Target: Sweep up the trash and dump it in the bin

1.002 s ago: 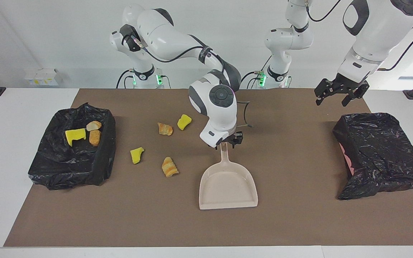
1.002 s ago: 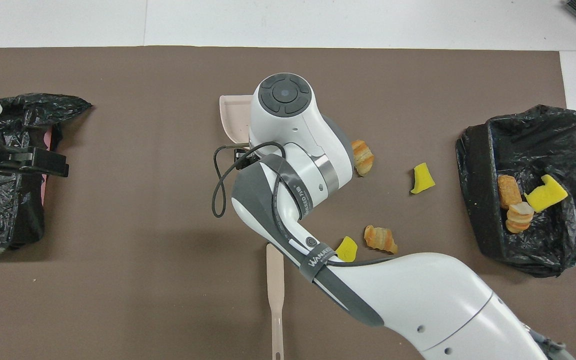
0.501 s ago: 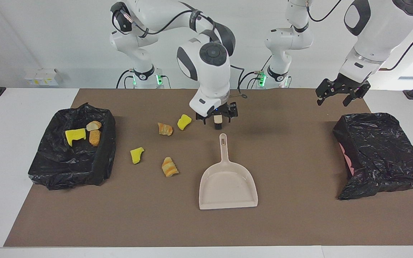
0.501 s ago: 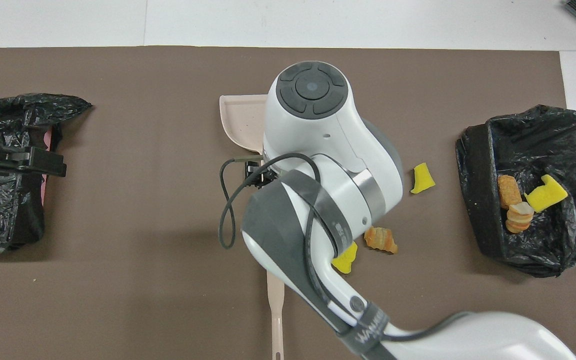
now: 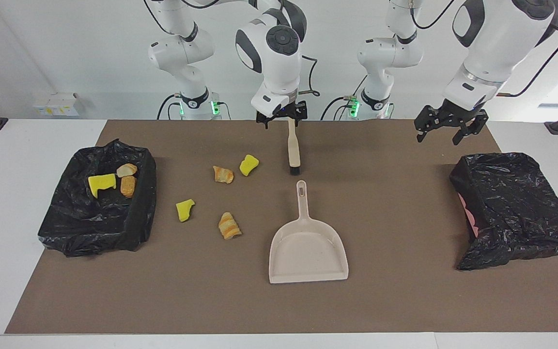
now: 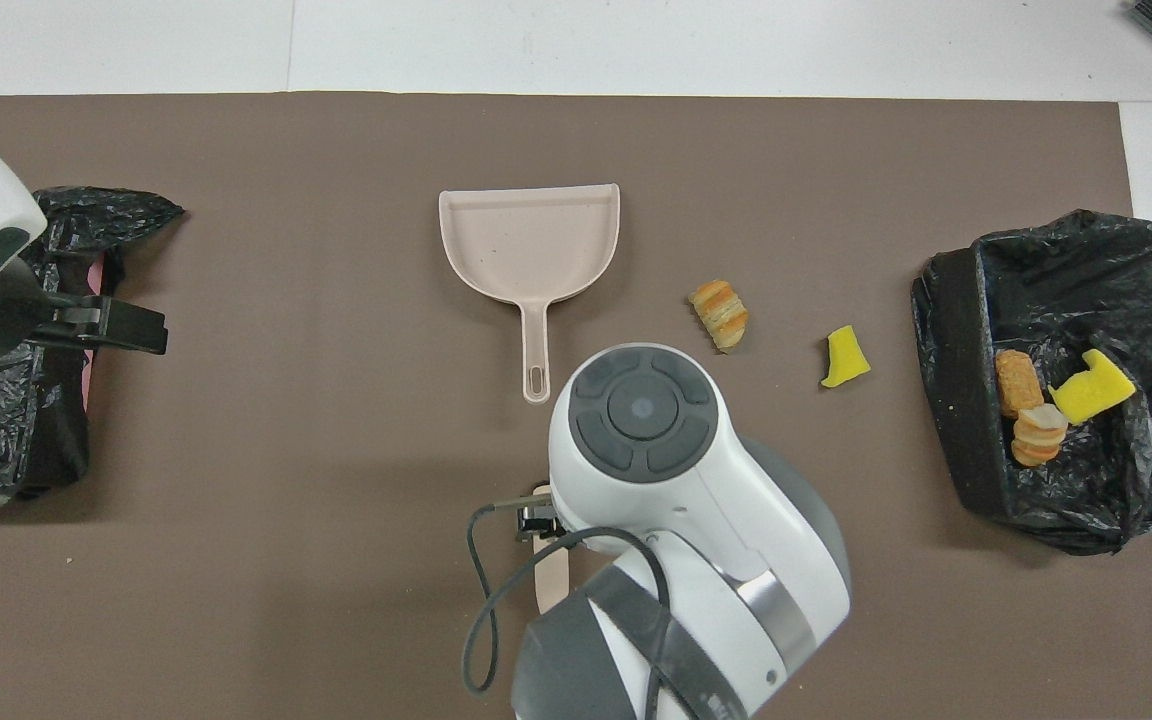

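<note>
1. Right gripper [image 5: 281, 114] has left the dustpan [image 5: 308, 252] handle and drawn back toward the robots. The dustpan and all the trash lie as before.
2. Facing view: the right gripper hangs over the handle end of the brush [image 5: 293, 148], fingers spread wide, holding nothing. The brush lies flat on the brown mat [image 5: 405, 300], nearer to the robots than the dustpan.
3. Facing view: the left gripper [image 5: 446, 131] is starting to move, spread open and empty, over the mat near a crumpled black bag [image 5: 516, 208].
4. Facing view: four scraps lie loose on the mat between the dustpan and the bin [image 5: 146, 194]: two yellow chunks [image 5: 249, 165] and two striped lumps [image 5: 229, 226]. Three more already rest in the bin.
5. Overhead view: the right arm hides two loose scraps and most of the brush [image 6: 548, 580]. One striped lump [image 6: 719, 314] and one yellow chunk [image 6: 844, 357] show beside the dustpan [image 6: 531, 245].
6. Handling, by judgement: the scraps look light, soft and spongy, so they are likely to tumble under bristles. They are better swept than pinched. Hold the brush at mid-handle.
</note>
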`<action>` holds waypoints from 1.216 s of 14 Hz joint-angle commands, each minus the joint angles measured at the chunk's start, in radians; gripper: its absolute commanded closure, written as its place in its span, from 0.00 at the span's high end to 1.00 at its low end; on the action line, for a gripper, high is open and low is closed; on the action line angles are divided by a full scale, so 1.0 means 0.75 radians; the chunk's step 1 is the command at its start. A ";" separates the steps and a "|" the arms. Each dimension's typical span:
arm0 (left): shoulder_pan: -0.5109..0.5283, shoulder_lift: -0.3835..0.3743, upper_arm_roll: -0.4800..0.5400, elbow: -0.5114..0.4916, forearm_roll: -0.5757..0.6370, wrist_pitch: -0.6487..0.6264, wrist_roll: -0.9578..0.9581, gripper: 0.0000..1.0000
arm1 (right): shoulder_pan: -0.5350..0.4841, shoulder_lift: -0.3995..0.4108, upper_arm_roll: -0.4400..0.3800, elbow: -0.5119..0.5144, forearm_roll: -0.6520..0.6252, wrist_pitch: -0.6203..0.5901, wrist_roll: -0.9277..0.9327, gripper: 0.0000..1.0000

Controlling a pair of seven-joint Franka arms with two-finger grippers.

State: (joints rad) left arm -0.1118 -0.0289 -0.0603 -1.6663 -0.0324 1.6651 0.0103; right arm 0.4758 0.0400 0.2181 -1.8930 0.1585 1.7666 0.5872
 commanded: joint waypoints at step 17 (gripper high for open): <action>-0.571 0.503 0.013 0.023 0.049 0.608 -0.490 1.00 | 0.398 -0.051 0.000 -0.558 0.126 0.531 0.332 0.91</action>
State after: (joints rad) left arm -0.5101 0.3191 -0.0665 -1.6671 -0.0207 2.0791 -0.2971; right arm 0.7622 0.0261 0.2202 -2.2909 0.2191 2.1580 0.8019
